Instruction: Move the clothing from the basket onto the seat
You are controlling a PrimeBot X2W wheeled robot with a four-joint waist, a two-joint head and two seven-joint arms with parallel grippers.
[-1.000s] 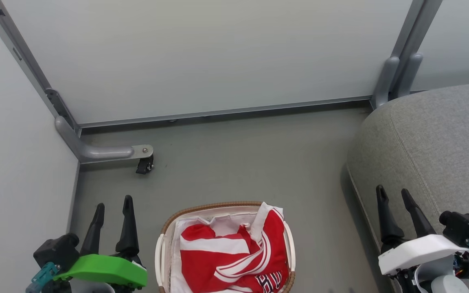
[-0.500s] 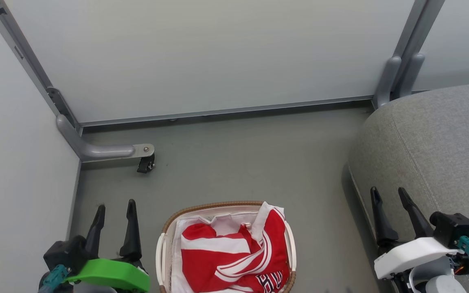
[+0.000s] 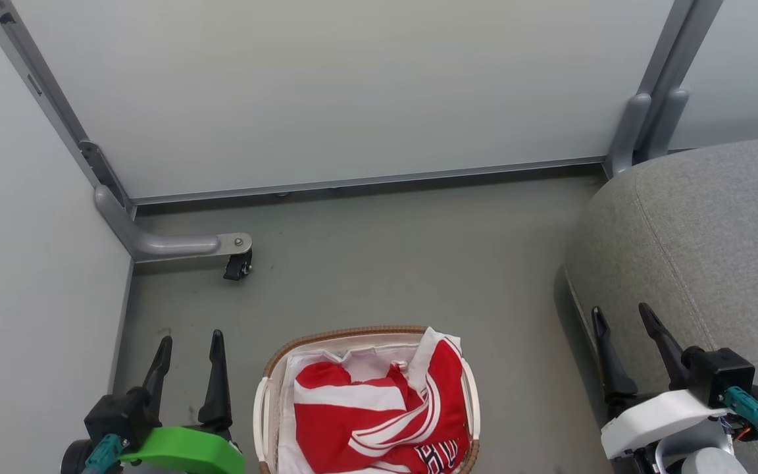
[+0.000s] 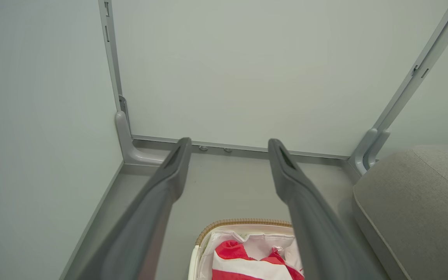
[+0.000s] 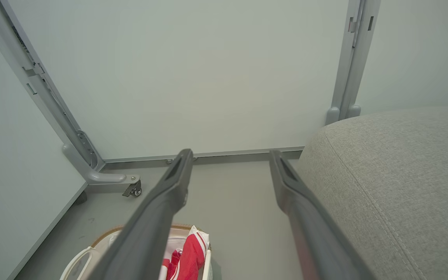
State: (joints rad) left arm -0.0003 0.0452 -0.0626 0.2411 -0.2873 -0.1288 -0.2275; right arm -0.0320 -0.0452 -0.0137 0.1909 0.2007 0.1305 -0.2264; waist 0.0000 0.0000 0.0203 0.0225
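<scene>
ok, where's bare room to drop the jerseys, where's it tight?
Free: the seat top, bare fabric beside the right gripper; also the floor between basket and back panel. Crowded: inside the basket, heaped with the clothing.

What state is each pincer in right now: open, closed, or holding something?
Left pincer: open, holding nothing.
Right pincer: open, holding nothing.
</scene>
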